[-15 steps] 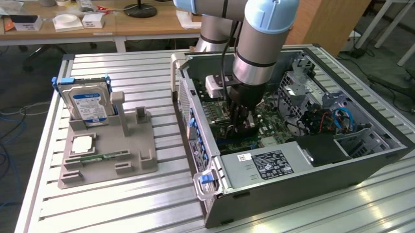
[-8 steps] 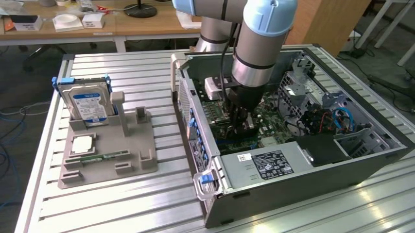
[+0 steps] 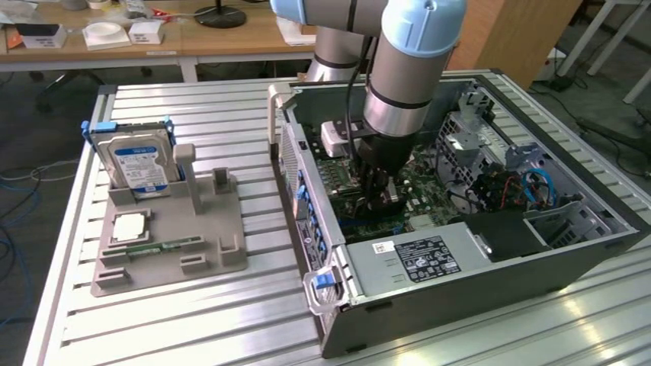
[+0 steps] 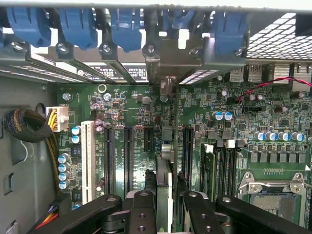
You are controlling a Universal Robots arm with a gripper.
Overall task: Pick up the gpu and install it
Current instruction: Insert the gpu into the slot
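The gpu [image 4: 165, 151] shows edge-on in the wrist view as a thin card standing on the green motherboard [image 4: 131, 105]. It lies in line with the black expansion slots [image 4: 127, 156], and its metal end bracket [image 4: 168, 61] rests against the case's rear wall. My gripper [image 4: 164, 207] is shut on the card, one black finger [image 4: 143, 212] on each face. In the exterior view the gripper [image 3: 374, 191] reaches straight down into the open computer case [image 3: 458, 282], with the dark gpu [image 3: 379, 204] under it, low on the board.
Blue slot latches [image 4: 78, 24] line the rear wall. Memory modules [image 4: 209, 165] and a CPU socket [image 4: 275, 195] sit beside the card. Outside the case, a grey fixture [image 3: 203, 259] holds a blue-labelled hard drive [image 3: 137, 160] and a small memory stick [image 3: 163, 248].
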